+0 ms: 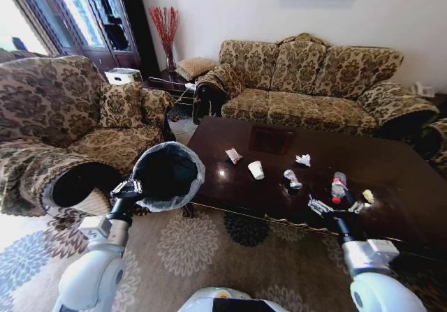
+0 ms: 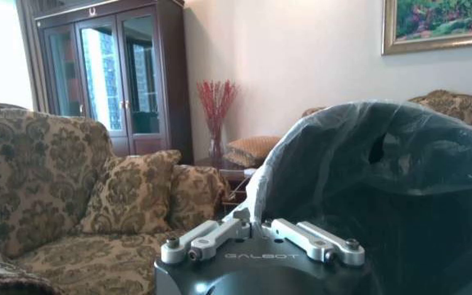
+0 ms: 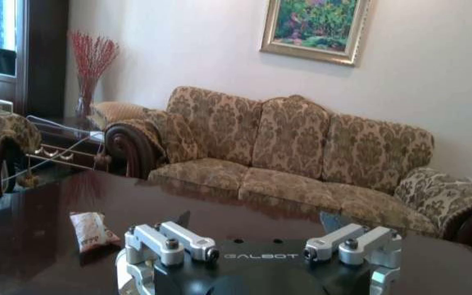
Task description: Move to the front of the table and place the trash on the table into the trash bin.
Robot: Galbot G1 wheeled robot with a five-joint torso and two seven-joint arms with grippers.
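My left gripper (image 1: 131, 187) is shut on the rim of the trash bin (image 1: 190, 164), held tilted off the table's left end; its pale liner (image 2: 318, 160) rises just past the gripper (image 2: 260, 226). The dark glossy table (image 1: 391, 165) carries the trash: a wrapper (image 1: 233, 156), a white paper cup (image 1: 256, 170), a crumpled piece (image 1: 292, 179), crumpled white paper (image 1: 303, 160), a clear bottle with a red label (image 1: 339, 186) and a yellow scrap (image 1: 368, 196). Over the table's near edge my right gripper (image 1: 318, 206) stands open, just short of the bottle. The wrapper (image 3: 93, 229) lies beyond the right gripper (image 3: 257, 224).
A patterned sofa (image 1: 307, 82) runs behind the table and an armchair (image 1: 63, 123) stands to the left, close behind the bin. A side table (image 1: 164, 82) with a red vase fills the far corner. Patterned carpet (image 1: 209, 249) lies in front.
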